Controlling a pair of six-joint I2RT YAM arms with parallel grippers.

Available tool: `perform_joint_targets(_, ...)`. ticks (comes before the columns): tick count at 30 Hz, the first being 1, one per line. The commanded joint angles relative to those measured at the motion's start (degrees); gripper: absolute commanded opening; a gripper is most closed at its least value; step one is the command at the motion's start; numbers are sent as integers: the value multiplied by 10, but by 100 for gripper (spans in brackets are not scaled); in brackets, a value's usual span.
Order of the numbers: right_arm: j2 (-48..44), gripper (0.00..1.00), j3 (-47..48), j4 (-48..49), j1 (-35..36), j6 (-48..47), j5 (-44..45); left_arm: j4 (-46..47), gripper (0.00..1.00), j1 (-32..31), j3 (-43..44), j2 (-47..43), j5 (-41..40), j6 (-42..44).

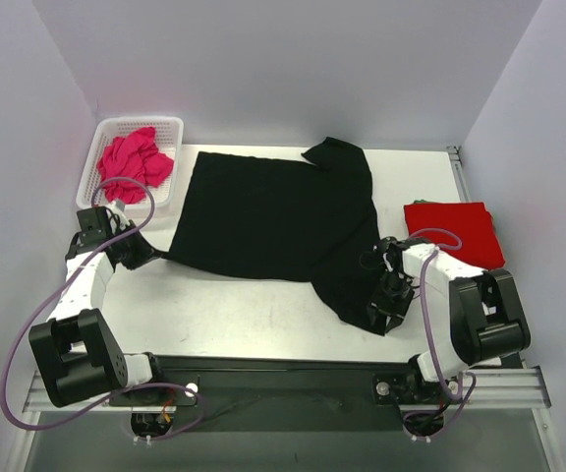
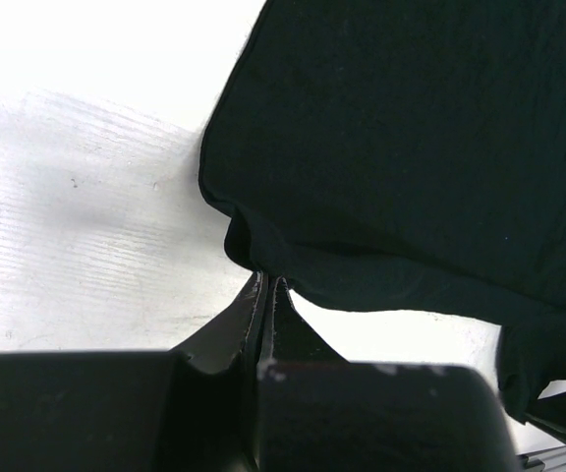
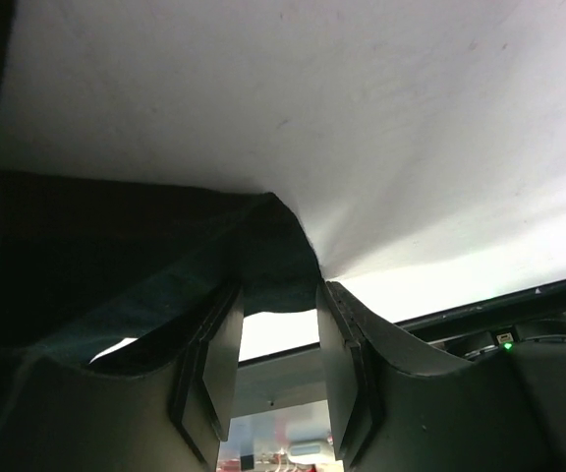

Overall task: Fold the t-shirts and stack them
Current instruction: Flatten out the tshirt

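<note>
Left jaws clenched on black t-shirt (image 1: 273,211) hem near worktop (image 1: 234,310) left edge; right jaws parted around its near corner.

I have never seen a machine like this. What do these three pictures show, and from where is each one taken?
Two robot arms stand at a table's near edge. One picture looks down from above; the others come from a camera on each wrist. A black t-shirt lies spread out, a red t-shirt lies folded at the right, and a pink t-shirt sits crumpled in a white basket. The left gripper is shut on the black shirt's edge. The right gripper has cloth between its fingers, not fully closed.
</note>
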Motion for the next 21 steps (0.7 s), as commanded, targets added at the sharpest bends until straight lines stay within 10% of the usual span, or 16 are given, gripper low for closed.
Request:
perform_joint_targets(1, 0, 36, -13, -24, 10, 19, 13, 22, 0, -2, -3, -5, 17, -3)
perform_joint_targets(10, -5, 31, -28, -24, 22, 29, 29, 23, 0, -2, -7, -4, 19, -3)
perform_joint_targets(21, -10, 1, -10, -40, 41, 11, 9, 26, 0, -1, -9, -2, 20, -9)
